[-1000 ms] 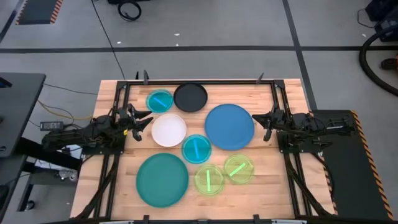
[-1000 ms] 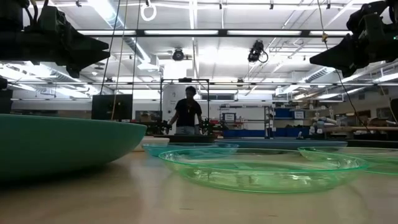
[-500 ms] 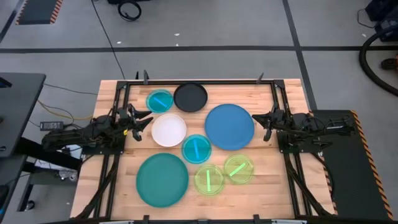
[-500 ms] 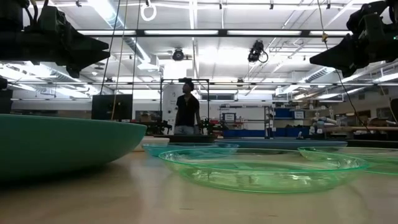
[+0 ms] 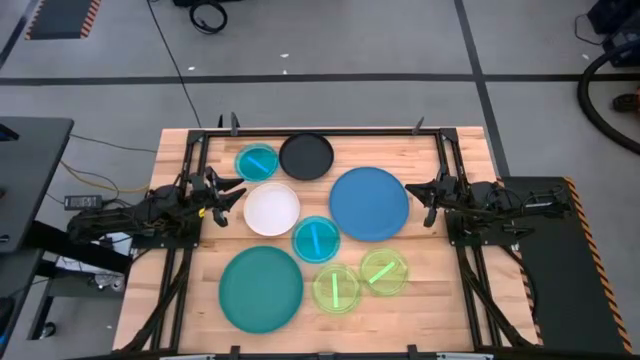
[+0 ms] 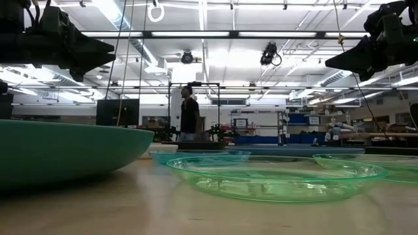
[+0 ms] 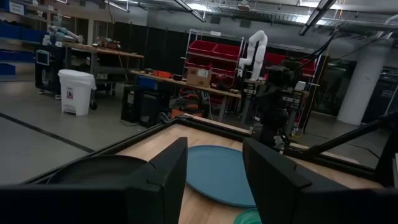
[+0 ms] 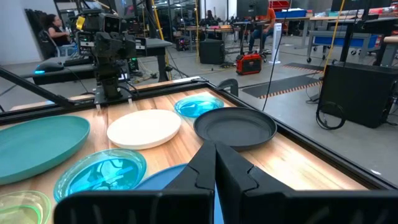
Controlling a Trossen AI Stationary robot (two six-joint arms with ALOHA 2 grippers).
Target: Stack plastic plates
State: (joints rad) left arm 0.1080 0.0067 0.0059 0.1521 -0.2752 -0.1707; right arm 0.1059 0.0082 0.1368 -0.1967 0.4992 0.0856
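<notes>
Plastic plates lie singly across the desk, none stacked; left end effector, fingers apart, waits beside the white plate; right end effector, fingers together, beside the blue plate; best begin with large plates as base

We see eight round plastic plates lying separately on the wooden table: a large blue plate, a large teal plate, a black plate, a white plate, two cyan and two neon-green.
</notes>
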